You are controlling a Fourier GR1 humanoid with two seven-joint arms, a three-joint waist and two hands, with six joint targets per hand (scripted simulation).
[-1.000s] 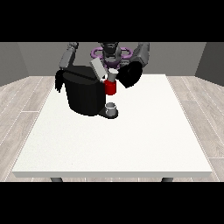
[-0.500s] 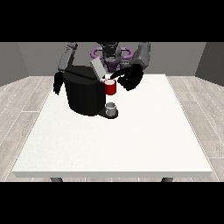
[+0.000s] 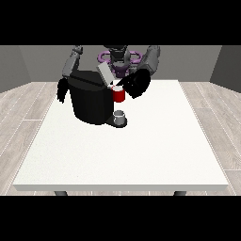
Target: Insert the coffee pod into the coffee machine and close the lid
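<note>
Pod [image 3: 118, 95] lower, cup [image 3: 120, 114] beneath

Hand at the view's right [image 3: 136, 84] raised mid-table, other hand [image 3: 61, 90] apparently hanging.

One view only: front view. Camera stands across the white table [image 3: 122, 155] from the robot [image 3: 117, 61], raised above tabletop height, looking down and toward it. Robot appears small at the top, facing the lens, so its sides are mirrored in the view. The table's near edge lies low in the view, its far edge near the robot; the whole top is visible, narrowing with distance. The coffee machine [image 3: 92, 99] sits on the far half, left of centre. Wood-look floor [image 3: 21, 113] and grey walls [image 3: 28, 63] border the table. No second view shares the scene.
</note>
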